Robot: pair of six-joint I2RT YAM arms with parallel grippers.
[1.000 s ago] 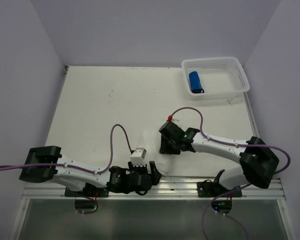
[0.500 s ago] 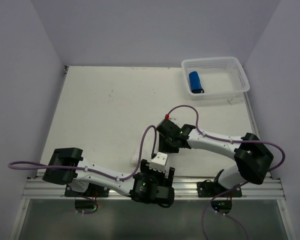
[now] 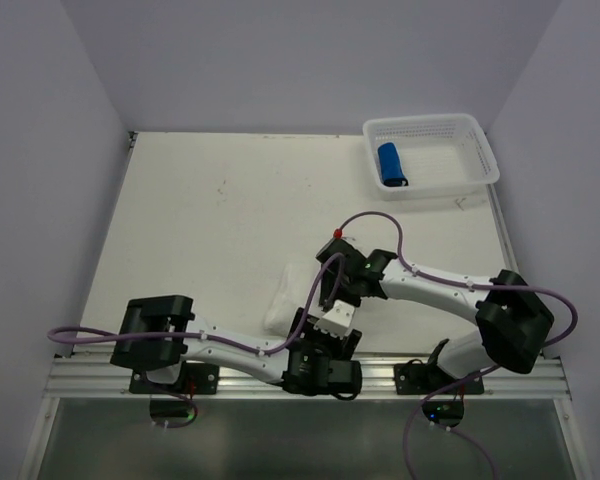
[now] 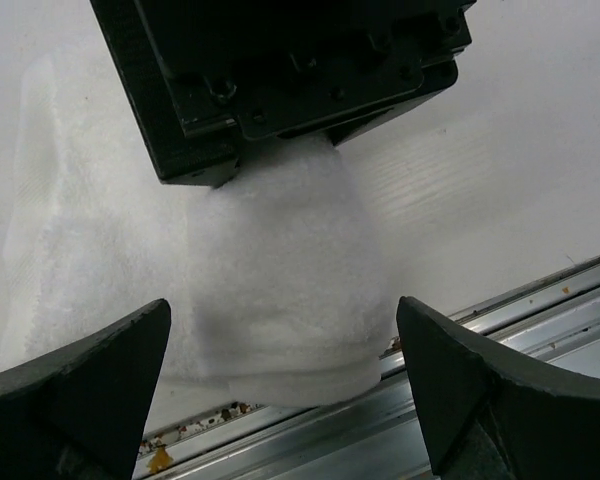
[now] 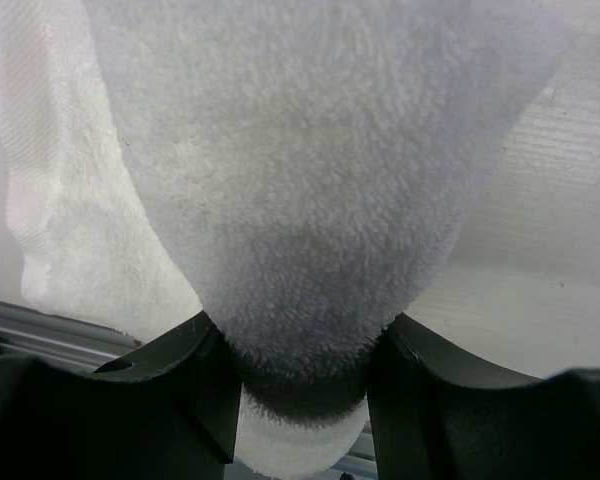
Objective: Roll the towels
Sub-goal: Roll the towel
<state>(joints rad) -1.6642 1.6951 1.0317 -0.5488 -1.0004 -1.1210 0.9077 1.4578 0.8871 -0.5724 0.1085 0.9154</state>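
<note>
Basket (image 3: 450, 160) holds blue towel (image 3: 390, 163); right pincer (image 5: 302, 372) pinches white towel (image 5: 300, 200), left pincer (image 4: 280, 345) spread.

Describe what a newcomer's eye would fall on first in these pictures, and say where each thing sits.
The white towel, bunched at the near edge of the table, draws the eye first, pinched in the right gripper. The left gripper faces it with jaws wide apart, holding nothing. At the back right, the blue towel lies rolled in the white basket.
</note>
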